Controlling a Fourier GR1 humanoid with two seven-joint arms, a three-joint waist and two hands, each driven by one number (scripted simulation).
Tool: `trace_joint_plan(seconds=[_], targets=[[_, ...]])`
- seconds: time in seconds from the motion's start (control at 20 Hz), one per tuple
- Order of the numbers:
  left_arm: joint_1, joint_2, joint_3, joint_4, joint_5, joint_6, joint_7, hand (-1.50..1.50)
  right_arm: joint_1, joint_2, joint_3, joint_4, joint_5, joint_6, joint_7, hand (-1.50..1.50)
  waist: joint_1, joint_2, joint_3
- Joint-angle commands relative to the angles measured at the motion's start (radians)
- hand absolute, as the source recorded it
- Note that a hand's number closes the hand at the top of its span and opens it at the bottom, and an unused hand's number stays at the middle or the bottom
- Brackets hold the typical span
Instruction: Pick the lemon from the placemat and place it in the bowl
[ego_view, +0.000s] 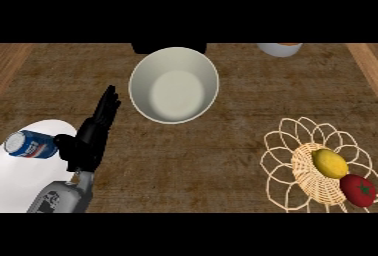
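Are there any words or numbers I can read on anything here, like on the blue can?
Blue can: a white and red mark on its side, too blurred to read.
Grey forearm of the left hand: small dark marks, too small to read.
Nothing else carries any writing.

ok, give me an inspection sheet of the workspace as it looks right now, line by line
Surface: brown counter, bare at centre.
Job's things: lemon on the woven placemat, beside a tomato; white bowl upright, nothing inside.
Clutter: blue can standing upright on a white plate; white cup at the far edge.
Hands: left hand open, fingers straight, beside the bowl, holding nothing; right hand not in view.
Cables: nothing seen.
Surroundings: dark object behind the bowl, unclear.
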Motion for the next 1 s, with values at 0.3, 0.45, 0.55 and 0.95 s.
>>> trace_joint_plan(seconds=[0.3,0.45,0.55,0.95], targets=[[0.009,-0.04,0.019,-0.02,-0.033,-0.016,0.052,0.0,-0.098,0.035,0.09,0.161,0.198,0.114,0.059,-1.5,0.004,0.001,0.001],[0.045,-0.034,0.049,-0.065,-0.054,-0.048,0.049,0.0,-0.068,0.104,0.056,0.135,0.226,0.139,0.046,-1.5,-0.002,-0.001,0.001],[0.025,-0.063,0.067,0.034,-0.027,-0.079,-0.014,0.0,-0.087,0.113,0.077,0.241,0.284,0.161,-0.061,-1.5,-0.002,0.0,0.001],[0.017,-0.078,0.119,0.04,-0.07,-0.106,-0.016,0.0,-0.075,0.172,-0.038,0.235,0.215,0.273,-0.076,-1.5,-0.004,-0.001,0.001]])
